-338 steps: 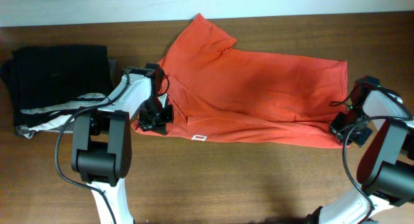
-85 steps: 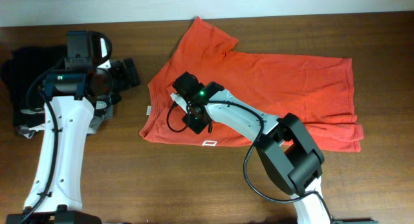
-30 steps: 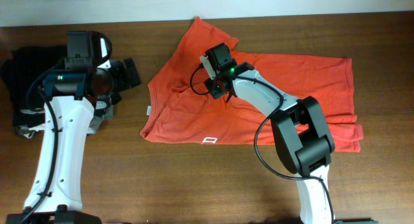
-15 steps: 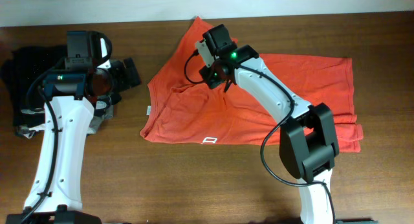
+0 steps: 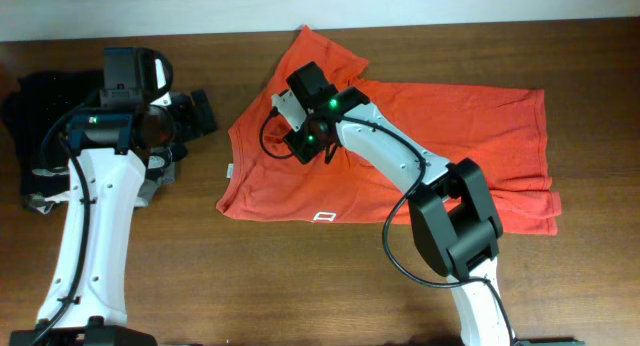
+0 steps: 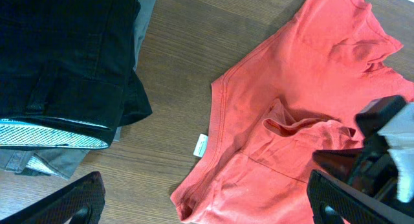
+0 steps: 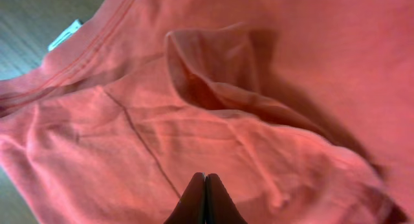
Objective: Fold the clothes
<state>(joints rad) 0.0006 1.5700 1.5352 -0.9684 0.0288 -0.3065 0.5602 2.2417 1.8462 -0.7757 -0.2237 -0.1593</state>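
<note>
**Overhead: we begin the shirt's fold**

Our right claw (image 5: 303,146), pressed together, hovers above bunched cloth near the neck of the orange T-shirt (image 5: 450,136), which lies spread mid-table (image 5: 300,286). Our left claw (image 5: 197,111) hangs spread wide. Next, we judge, the bunched cloth must be lifted and carried across.

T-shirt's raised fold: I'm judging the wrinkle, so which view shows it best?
Right wrist: the raised fold fills the frame up close. Left wrist shows it smaller; overhead, the right arm mostly hides it.
</note>
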